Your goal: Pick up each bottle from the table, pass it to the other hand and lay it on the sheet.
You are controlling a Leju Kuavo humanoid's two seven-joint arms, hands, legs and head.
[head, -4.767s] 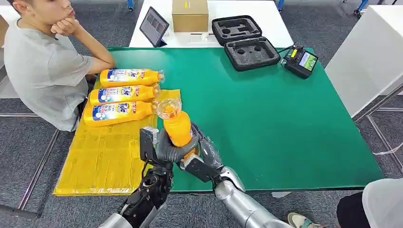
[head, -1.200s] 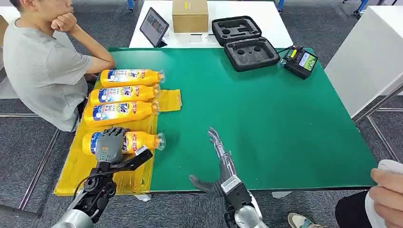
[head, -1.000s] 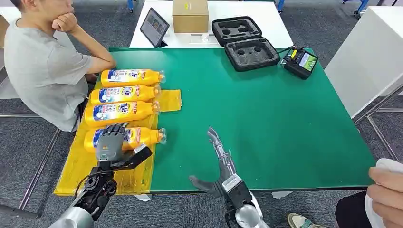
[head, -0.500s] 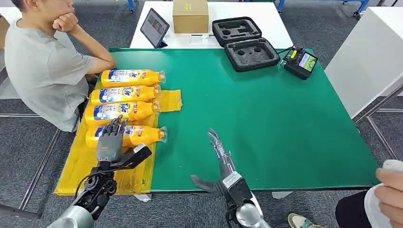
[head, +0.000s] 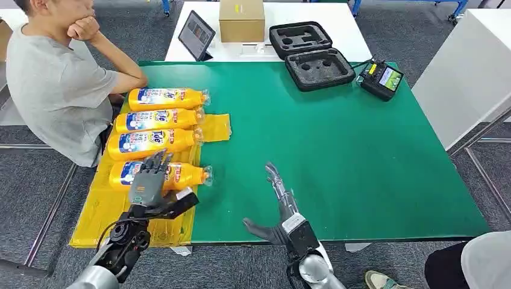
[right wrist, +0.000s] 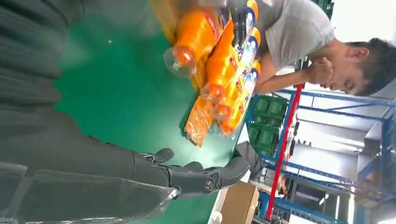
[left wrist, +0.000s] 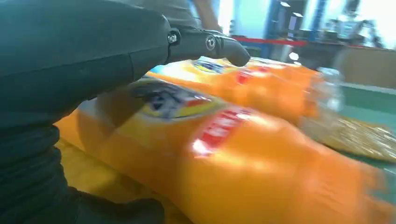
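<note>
Bottles are the main thing here, and we see four of them lying side by side on the yellow sheet (head: pixel 129 208) at the left part of the green table (head: pixel 337 156). The nearest bottle (head: pixel 181 175) is partly hidden: the left hand (head: pixel 147 185) is over its label end, fingers (head: pixel 158 161) spread and straight, and they close on nothing. In the left wrist view this bottle (left wrist: pixel 243 163) is blurred, and we cannot tell if the palm touches it. Its clear cap end reaches over the sheet's right edge toward the bare green cloth. The three other bottles (head: pixel 153 120) lie further from the robot, close together, caps pointing right. A person (head: pixel 54 84) sits at the left edge of the table, near these bottles, and is cut off by the frame.

Moving to the right, the right hand (head: pixel 280 208) is above the near table edge, fingers (head: pixel 274 179) stretched out and apart, thumb to the side, holding nothing. Around it the green surface is free and wide.

At the far side we see a tablet (head: pixel 196 33), a cardboard box (head: pixel 241 19), an open black case (head: pixel 310 54) and a controller (head: pixel 381 77). The table's right edge stands near a white table (head: pixel 470 72).
</note>
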